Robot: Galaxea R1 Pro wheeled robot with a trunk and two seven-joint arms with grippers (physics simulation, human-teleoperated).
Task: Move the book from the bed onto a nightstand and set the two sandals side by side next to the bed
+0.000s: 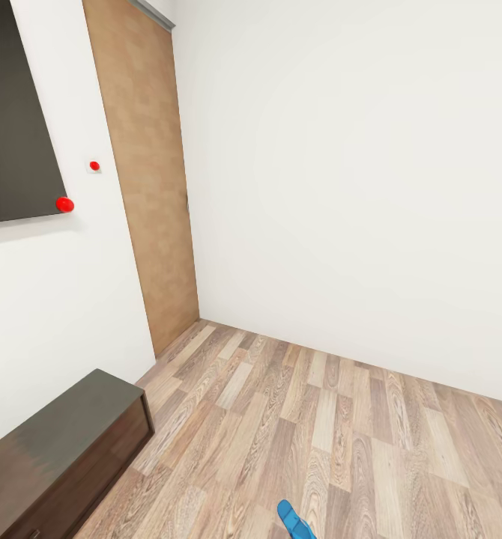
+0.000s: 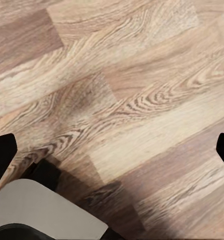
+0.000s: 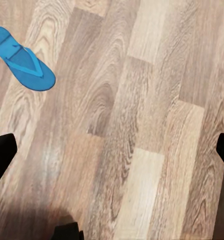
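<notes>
One bright blue sandal point(image 1: 294, 521) lies flat on the wood-plank floor at the bottom edge of the head view. The right wrist view shows the same sandal point(image 3: 22, 58), off to one side of my right gripper point(image 3: 112, 152) and well below it. That gripper is open, its dark fingertips point(image 3: 1, 152) wide apart over bare planks. My left gripper point(image 2: 112, 150) is open too, with its fingertips point(image 2: 1, 155) spread above bare floor and nothing between them. The book, the bed and the nightstand are out of view.
A long low dark brown cabinet point(image 1: 52, 457) stands against the left wall under a dark wall panel point(image 1: 15, 112). A light wooden door point(image 1: 150, 187) fills the corner beside white walls. A grey part of my base point(image 2: 36, 212) shows under the left arm.
</notes>
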